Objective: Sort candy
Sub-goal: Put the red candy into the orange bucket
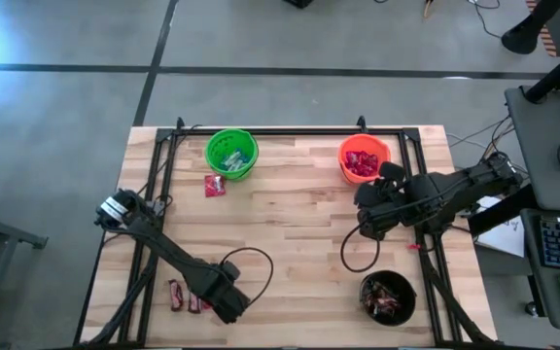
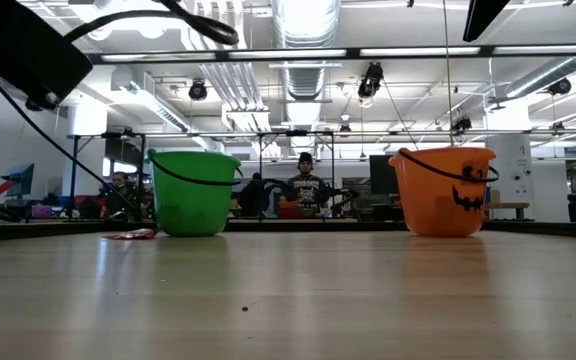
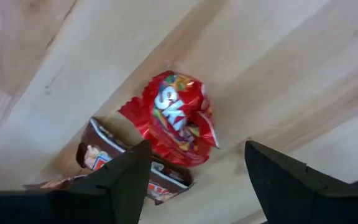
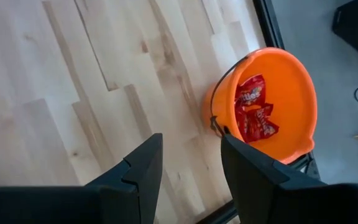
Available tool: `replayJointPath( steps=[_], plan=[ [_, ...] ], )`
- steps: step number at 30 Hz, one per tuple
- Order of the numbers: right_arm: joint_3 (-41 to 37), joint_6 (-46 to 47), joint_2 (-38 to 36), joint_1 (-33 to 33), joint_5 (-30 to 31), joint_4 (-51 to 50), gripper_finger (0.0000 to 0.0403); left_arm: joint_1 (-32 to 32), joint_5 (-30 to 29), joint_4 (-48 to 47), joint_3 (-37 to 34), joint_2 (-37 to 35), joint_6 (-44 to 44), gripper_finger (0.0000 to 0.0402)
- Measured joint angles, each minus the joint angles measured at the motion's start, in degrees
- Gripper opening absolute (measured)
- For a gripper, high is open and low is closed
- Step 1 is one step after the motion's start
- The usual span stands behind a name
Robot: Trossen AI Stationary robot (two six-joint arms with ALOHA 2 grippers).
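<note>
1. From above, we see a wooden tabletop point(image 1: 290, 243) with three round buckets. A green bucket point(image 1: 231, 154) near the far edge, left of centre, holds pale wrapped sweets. An orange bucket point(image 1: 364, 158) near the far edge, right of centre, holds red packets. A black bucket point(image 1: 388, 297) near the right front corner holds dark bars. One red packet point(image 1: 215, 186) lies loose just beside the green bucket. More candy point(image 1: 185, 297) lies near the left front corner, where the left pincer point(image 1: 229, 303) hangs, we judge to pick from it. The right pincer point(image 1: 375, 216) sits beside the orange bucket, likely because that bucket takes the red packets.

2. At tabletop height, we see the green bucket and orange bucket point(image 2: 444, 190) upright, with a red packet point(image 2: 128, 235) flat beside the green one. People stand far behind.

3. Past the left wrist, we see wide, empty fingers point(image 3: 124, 177) above a crumpled red packet point(image 3: 176, 118) overlapping a dark brown bar point(image 3: 126, 167).

4. Past the right wrist, the right pincer point(image 4: 191, 163) is parted, holding nothing, and the orange bucket point(image 4: 291, 93) shows red packets point(image 4: 253, 115) inside.
</note>
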Motion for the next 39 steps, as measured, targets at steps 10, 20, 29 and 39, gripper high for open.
replayJointPath(
  steps=[10,20,29,39],
  plan=[
    [0.02,-0.01,0.00,0.00,-0.02,-0.02,0.0153,0.00,1.12,2.10,-3.54,-0.02,-0.06,0.0239],
    [0.02,-0.15,0.00,0.00,0.00,-0.02,0.0153,0.07,1.82,4.33,-4.59,-0.06,1.48,0.0169],
    [0.01,-0.47,0.00,0.00,0.00,-0.02,0.0153,0.05,3.32,5.00,-4.57,-0.07,2.13,0.0022],
    [0.00,-0.49,0.00,0.00,0.00,-0.02,0.0153,0.07,3.74,6.90,-4.55,-0.35,4.19,0.0002]
  ],
)
